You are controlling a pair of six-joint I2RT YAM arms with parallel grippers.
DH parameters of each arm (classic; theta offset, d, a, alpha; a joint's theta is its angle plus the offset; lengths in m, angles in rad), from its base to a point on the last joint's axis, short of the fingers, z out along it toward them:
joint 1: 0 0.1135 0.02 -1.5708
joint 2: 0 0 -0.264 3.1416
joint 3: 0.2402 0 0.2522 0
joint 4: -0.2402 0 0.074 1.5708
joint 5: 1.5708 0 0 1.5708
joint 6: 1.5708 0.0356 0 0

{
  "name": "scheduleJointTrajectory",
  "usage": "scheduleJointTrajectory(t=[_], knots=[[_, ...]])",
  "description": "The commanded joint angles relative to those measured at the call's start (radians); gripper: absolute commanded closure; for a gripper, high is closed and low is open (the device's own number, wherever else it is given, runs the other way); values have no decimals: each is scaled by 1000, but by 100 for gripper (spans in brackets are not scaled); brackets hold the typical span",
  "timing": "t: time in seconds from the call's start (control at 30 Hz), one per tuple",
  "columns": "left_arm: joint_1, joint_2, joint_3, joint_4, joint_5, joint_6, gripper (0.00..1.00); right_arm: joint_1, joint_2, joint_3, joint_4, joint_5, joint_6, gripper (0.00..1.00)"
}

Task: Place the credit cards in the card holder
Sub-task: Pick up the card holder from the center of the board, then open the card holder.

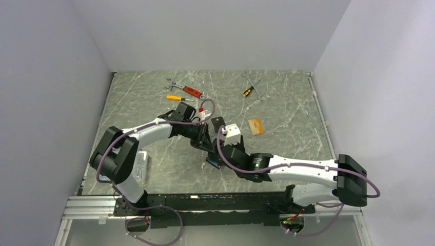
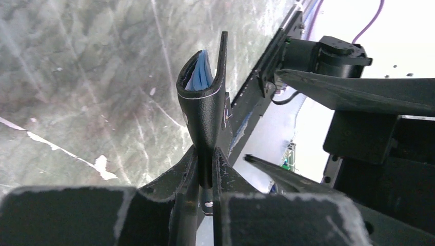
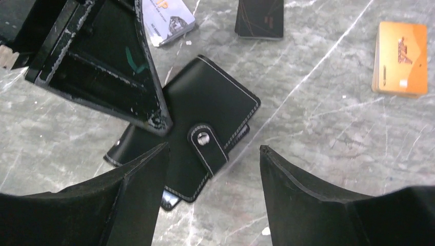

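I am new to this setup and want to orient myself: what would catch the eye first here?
In the middle of the table, the left claw pinches one edge of the black card holder, while the open right claw hovers above its snap strap. A gold-orange card lies apart from it, farther back on the right.

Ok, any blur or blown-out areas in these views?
Left wrist: upper right is blown out white, and the left pincer near the lens looks soft; right wrist: card holder and orange card are sharp; top external: even light, no glare.
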Motion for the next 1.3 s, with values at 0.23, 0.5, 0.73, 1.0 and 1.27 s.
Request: scheduleJointTrajectory(t=[0.23, 0.5, 0.73, 1.0, 1.27], knots=[[20, -119, -14, 62, 117, -66, 100, 10, 115, 117, 17, 68, -134, 36], [24, -142, -39, 105, 147, -100, 100, 25, 157, 121, -35, 129, -102, 43], [25, -155, -63, 166, 190, -157, 100, 65, 231, 146, -51, 232, -101, 54], [33, -159, -102, 282, 254, -236, 100, 128, 320, 193, -64, 358, -77, 72], [33, -167, -107, 296, 271, -259, 100, 130, 313, 171, -99, 439, 1, 100]])
